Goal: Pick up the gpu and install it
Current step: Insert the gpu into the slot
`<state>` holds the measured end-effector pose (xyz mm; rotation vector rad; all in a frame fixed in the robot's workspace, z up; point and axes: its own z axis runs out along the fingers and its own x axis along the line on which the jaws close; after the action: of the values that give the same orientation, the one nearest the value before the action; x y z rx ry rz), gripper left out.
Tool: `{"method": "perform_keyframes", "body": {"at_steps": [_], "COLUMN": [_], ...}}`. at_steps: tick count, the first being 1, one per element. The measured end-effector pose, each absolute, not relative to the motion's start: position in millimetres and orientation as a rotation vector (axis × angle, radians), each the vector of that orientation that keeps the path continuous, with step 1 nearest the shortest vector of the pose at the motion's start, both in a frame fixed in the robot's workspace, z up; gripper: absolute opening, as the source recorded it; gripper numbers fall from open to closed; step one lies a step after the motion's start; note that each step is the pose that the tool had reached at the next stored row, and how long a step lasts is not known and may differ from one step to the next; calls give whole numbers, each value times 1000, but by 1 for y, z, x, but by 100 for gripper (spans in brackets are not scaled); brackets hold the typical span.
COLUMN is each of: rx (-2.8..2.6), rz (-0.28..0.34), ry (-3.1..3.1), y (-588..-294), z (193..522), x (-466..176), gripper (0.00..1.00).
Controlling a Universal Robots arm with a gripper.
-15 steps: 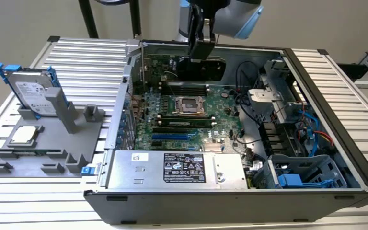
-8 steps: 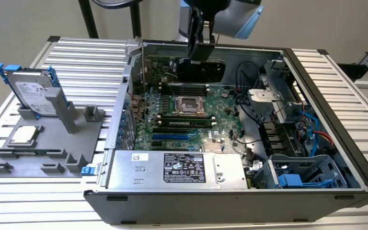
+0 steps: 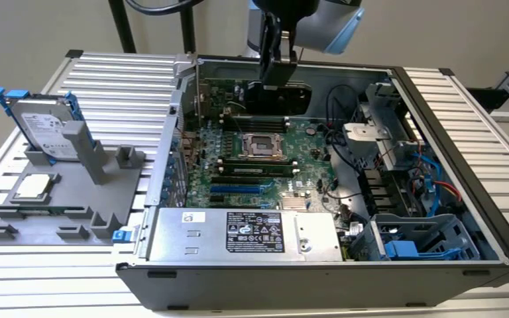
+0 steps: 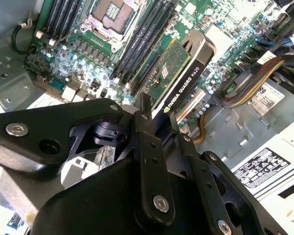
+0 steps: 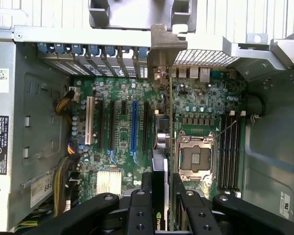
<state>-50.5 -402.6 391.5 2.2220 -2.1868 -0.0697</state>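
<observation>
My gripper (image 3: 275,78) is shut on the gpu (image 3: 278,99), gripping its upper edge. The card hangs upright inside the open computer case (image 3: 466,165), above the far part of the green motherboard (image 3: 236,179). The second wrist view shows the gpu (image 4: 183,68) with its green board face and black shroud running away from my gripper (image 4: 161,126). Seen edge-on in the first wrist view, the gpu (image 5: 159,166) reaches from my gripper (image 5: 161,188) to its silver bracket (image 5: 165,46) at the case's rear wall. It hangs over the board between the expansion slots (image 5: 134,125) and the processor socket (image 5: 192,156).
Outside the case, at the exterior view's left, a grey fixture (image 3: 104,192) holds a silver hard drive in a blue frame (image 3: 47,122) and a small square processor chip (image 3: 34,187). The power supply (image 3: 246,233), drive cages (image 3: 413,245) and loose cables (image 3: 352,152) crowd the case's near and right parts.
</observation>
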Motion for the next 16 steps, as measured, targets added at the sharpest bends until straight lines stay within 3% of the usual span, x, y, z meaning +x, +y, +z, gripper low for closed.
{"method": "perform_keyframes", "body": {"at_steps": [16], "rx": [2222], "rz": [-70], "ry": [-2187], "y": [-403], "z": [388], "x": [-50], "gripper": [0]}}
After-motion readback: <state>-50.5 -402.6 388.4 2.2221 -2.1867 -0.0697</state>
